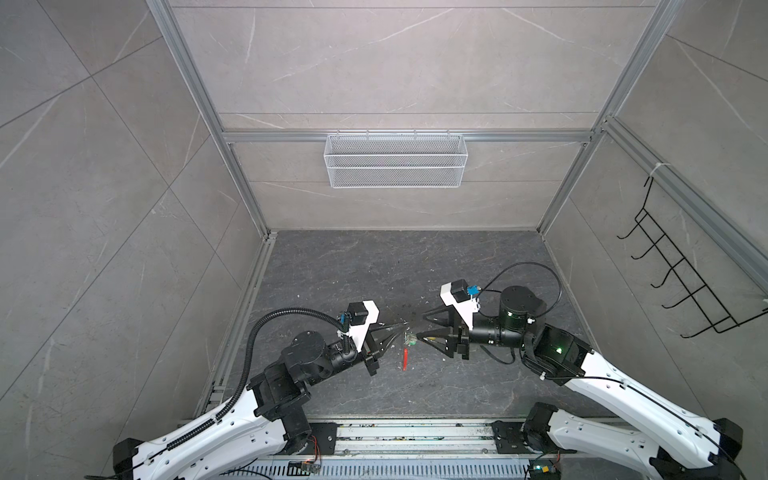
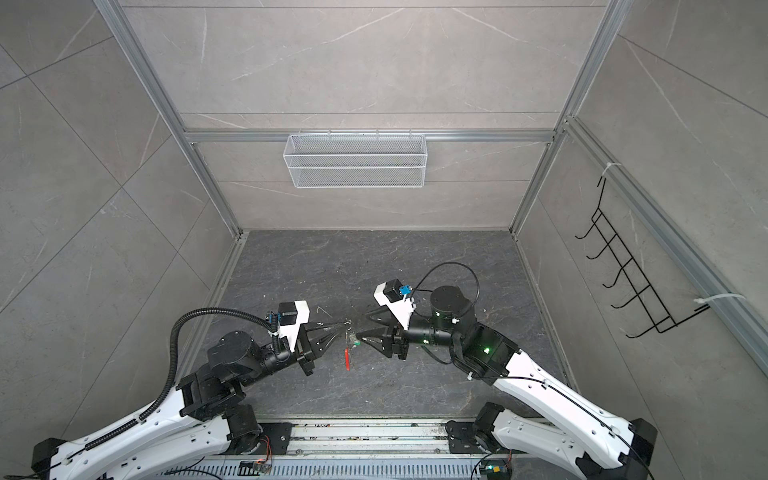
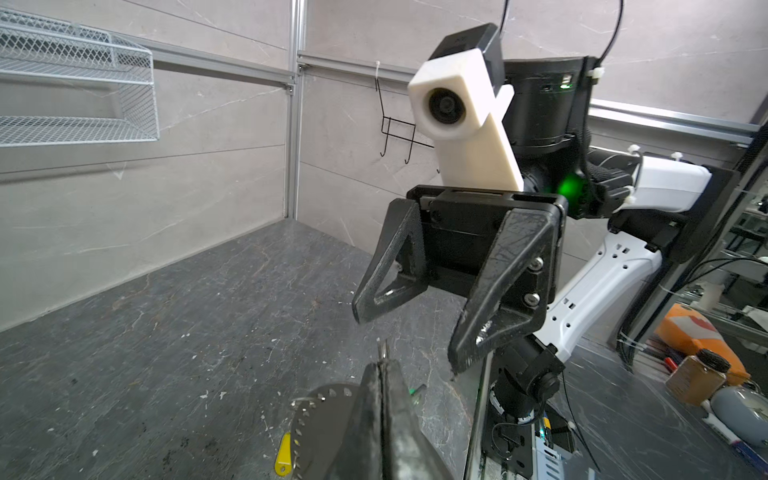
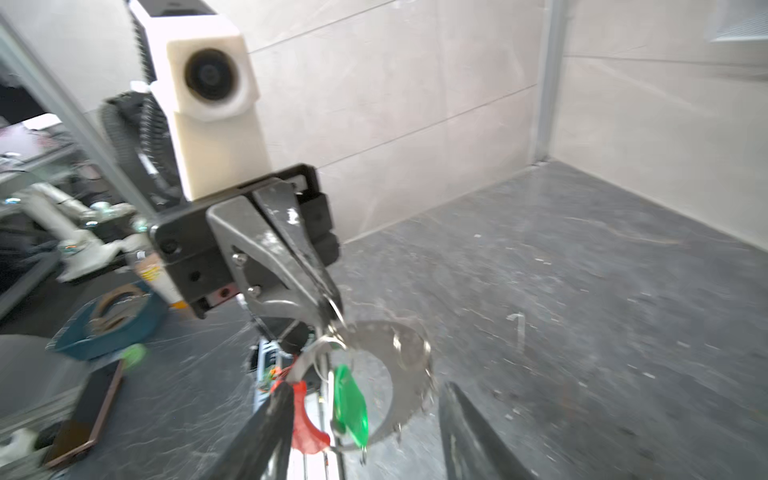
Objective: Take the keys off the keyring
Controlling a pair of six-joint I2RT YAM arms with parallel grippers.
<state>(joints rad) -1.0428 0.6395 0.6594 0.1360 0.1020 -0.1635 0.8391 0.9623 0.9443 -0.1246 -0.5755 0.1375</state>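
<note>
1. The left hand (image 3: 382,368) is closed tight on the keyring (image 3: 320,424). It pinches the grey holed band and holds it clear of the desk (image 1: 374,270), between the two arms.
2. The right hand (image 3: 409,340) has its jaws well apart and grips nothing. The ring hangs just in front of its fingertips.
3. The green key (image 4: 351,405) hangs from a small wire loop on the band, beside the red segment (image 4: 305,424). It is judged not removed.
4. The yellow key (image 3: 284,455) shows at the band's holed edge in the picture. Whether it is threaded on cannot be told, so whether it is removed is left open.
5. Progress is judged partway. The ring is secured in one hand, and at least the green key appears left to take off.
6. Count:
   - keys: two, one green and one yellow
   - keyring: one
   - red segment: one
   - hands: two
</note>
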